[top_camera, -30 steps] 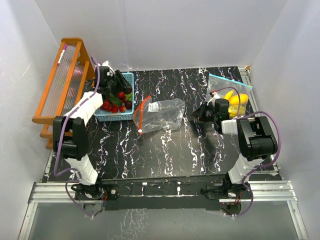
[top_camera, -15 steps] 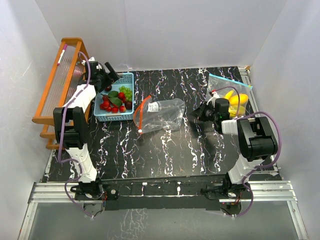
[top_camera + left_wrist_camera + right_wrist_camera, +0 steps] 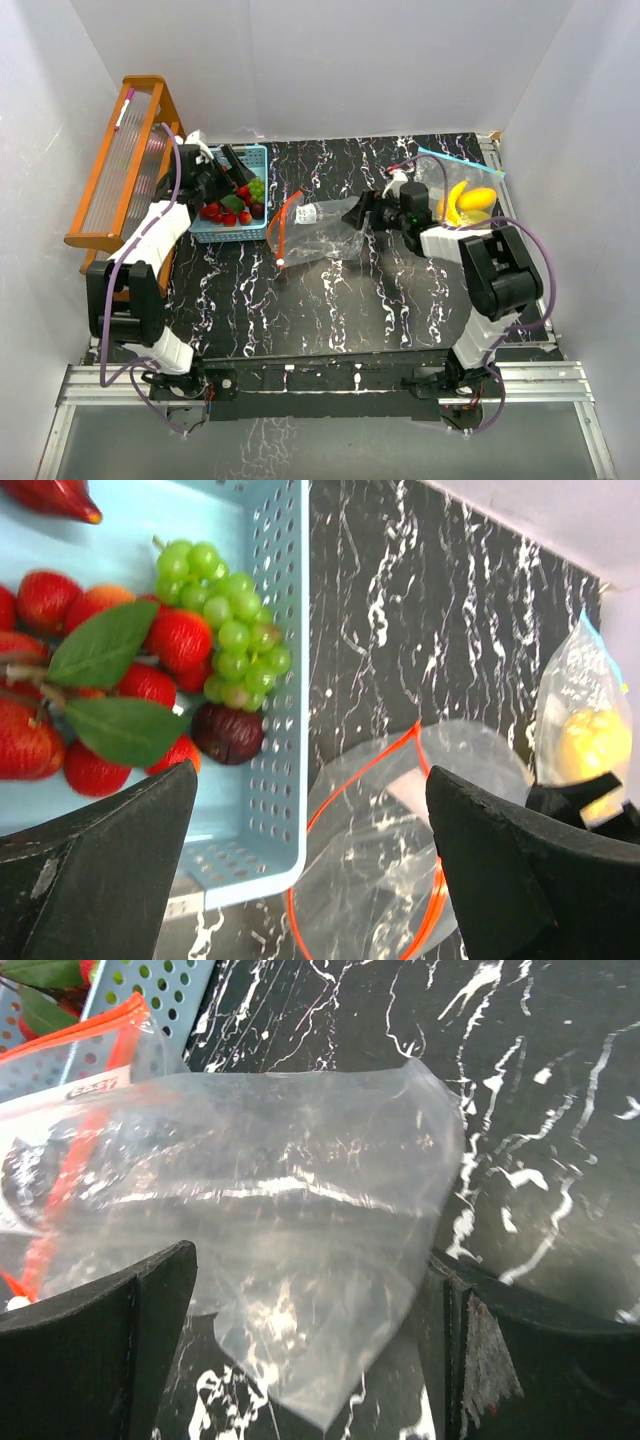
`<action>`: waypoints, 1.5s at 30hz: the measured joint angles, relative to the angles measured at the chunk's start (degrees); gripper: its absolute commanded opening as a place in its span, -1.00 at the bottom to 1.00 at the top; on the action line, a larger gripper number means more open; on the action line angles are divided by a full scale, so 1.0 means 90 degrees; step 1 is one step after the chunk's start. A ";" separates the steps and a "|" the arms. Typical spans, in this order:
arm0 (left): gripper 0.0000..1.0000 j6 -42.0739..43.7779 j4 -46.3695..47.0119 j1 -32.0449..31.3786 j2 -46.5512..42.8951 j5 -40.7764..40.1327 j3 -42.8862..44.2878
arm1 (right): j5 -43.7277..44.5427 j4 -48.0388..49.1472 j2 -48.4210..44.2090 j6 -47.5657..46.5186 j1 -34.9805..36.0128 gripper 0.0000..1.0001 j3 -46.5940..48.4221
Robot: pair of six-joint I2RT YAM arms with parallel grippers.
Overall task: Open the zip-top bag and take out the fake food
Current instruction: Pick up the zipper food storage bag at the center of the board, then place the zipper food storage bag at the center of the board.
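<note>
A clear zip-top bag (image 3: 322, 230) with an orange-red zip lies flat mid-table, its mouth toward the basket, and looks empty. My right gripper (image 3: 358, 213) is open at the bag's right end. In the right wrist view that bag's corner (image 3: 330, 1290) lies between the spread fingers of the right gripper (image 3: 310, 1260). My left gripper (image 3: 222, 172) hangs open over the light-blue basket (image 3: 257, 152), holding nothing. The fake food in the basket includes strawberries (image 3: 150, 650), green grapes (image 3: 235, 630) and leaves. A second bag (image 3: 462, 200) with a blue zip holds yellow bananas.
An orange wooden rack (image 3: 125, 160) stands against the left wall beside the basket. White walls close in the black marbled table (image 3: 330, 310) on three sides. The arms' metal mounting rail (image 3: 320, 380) runs along the near edge.
My right gripper left the banana bag, moved left to the clear bag's right end and opened. My left gripper opened wide and shifted over the basket.
</note>
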 measured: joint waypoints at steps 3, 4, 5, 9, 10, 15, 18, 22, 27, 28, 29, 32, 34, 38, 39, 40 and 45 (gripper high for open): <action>0.95 0.0066 -0.0002 0.0005 -0.0253 0.0056 -0.0440 | 0.0126 -0.0024 0.0539 -0.0039 0.0231 0.25 0.0408; 0.95 0.0080 -0.0017 0.0005 -0.0291 0.0075 -0.0544 | 0.0146 -0.0041 0.0714 -0.0049 0.0277 0.06 0.0527; 0.95 0.0104 -0.0027 0.0005 -0.0301 0.0092 -0.0614 | 0.0175 -0.0075 0.0862 -0.0046 0.0301 -0.14 0.0627; 0.95 0.0155 -0.0066 0.0005 -0.0301 0.0182 -0.0750 | 0.0338 -0.0401 0.1064 -0.0075 0.0304 -0.75 0.0969; 0.95 0.0163 -0.0061 0.0005 -0.0301 0.0199 -0.0760 | 0.0396 -0.0481 0.1066 -0.0097 0.0304 -0.81 0.1103; 0.95 0.0165 -0.0041 0.0005 -0.0301 0.0318 -0.0763 | 0.0794 -0.0850 0.1066 -0.0301 0.0260 -0.85 0.1989; 0.95 0.0170 -0.0027 0.0005 -0.0301 0.0359 -0.0763 | 0.0991 -0.1069 0.1066 -0.0410 0.0056 -0.85 0.2584; 0.95 0.0170 -0.0022 0.0005 -0.0301 0.0413 -0.0763 | 0.1161 -0.1382 0.1134 -0.0457 -0.0469 0.15 0.3351; 0.95 0.0168 -0.0017 0.0005 -0.0301 0.0539 -0.0763 | 0.1739 -0.1698 0.1316 -0.0743 -0.0933 0.74 0.4005; 0.95 0.0168 -0.0012 0.0005 -0.0301 0.0559 -0.0763 | 0.1948 -0.1763 0.1311 -0.0833 -0.0945 0.75 0.3993; 0.95 0.0168 -0.0005 0.0005 -0.0301 0.0576 -0.0763 | 0.2174 -0.1855 0.1311 -0.0903 -0.0940 0.74 0.3968; 0.95 0.0160 0.0036 0.0005 -0.0301 0.0641 -0.0770 | 0.2919 -0.2178 0.1311 -0.1090 -0.0886 0.66 0.3837; 0.95 0.0136 0.0075 0.0005 -0.0301 0.0695 -0.0775 | 0.3359 -0.2336 0.1309 -0.1154 -0.0850 0.56 0.3667; 0.95 0.0109 0.0146 0.0000 -0.0304 0.0753 -0.0792 | 0.3893 -0.2431 0.1214 -0.1061 -0.0862 0.58 0.2919; 0.95 0.0109 0.0168 -0.0019 -0.0306 0.0753 -0.0801 | 0.3976 -0.2470 0.1185 -0.1037 -0.0874 0.61 0.2703; 0.95 0.0109 0.0185 -0.0044 -0.0311 0.0748 -0.0814 | 0.4046 -0.2555 0.1166 -0.1010 -0.0899 0.65 0.2504; 0.95 0.0114 0.0221 -0.0240 -0.0340 0.0707 -0.0833 | 0.4335 -0.2994 0.1166 -0.0988 -0.0933 0.64 0.2161</action>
